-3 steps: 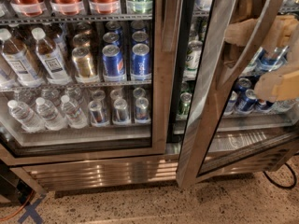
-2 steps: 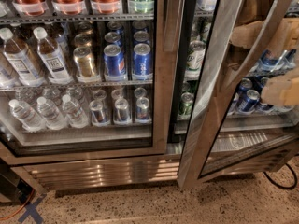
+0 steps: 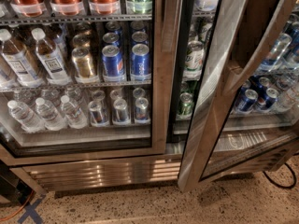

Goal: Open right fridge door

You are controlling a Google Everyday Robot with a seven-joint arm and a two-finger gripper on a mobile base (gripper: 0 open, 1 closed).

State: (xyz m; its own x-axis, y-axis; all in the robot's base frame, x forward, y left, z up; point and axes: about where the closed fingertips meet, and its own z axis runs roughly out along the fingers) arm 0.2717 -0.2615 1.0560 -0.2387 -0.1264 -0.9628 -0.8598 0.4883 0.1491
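Observation:
The right fridge door (image 3: 211,101) stands ajar. Its steel-framed glass pane is swung out toward me, and its lower corner sits over the floor near the middle of the view. Through the gap beside it I see green-and-white cans (image 3: 194,56) on the shelves. Blue cans (image 3: 254,98) show through the glass. The gripper does not show anywhere in the camera view, and nothing touches the door frame.
The left glass door (image 3: 159,69) is shut, with water bottles (image 3: 46,113) and cans (image 3: 122,59) behind it. A steel grille (image 3: 103,171) runs along the base. A black cable (image 3: 280,181) lies on the floor at right. An orange cord and blue tape (image 3: 29,208) lie at bottom left.
The beige arm and gripper seen at the right edge in front of the open door have left the view. The door stays ajar but is slightly wider open.

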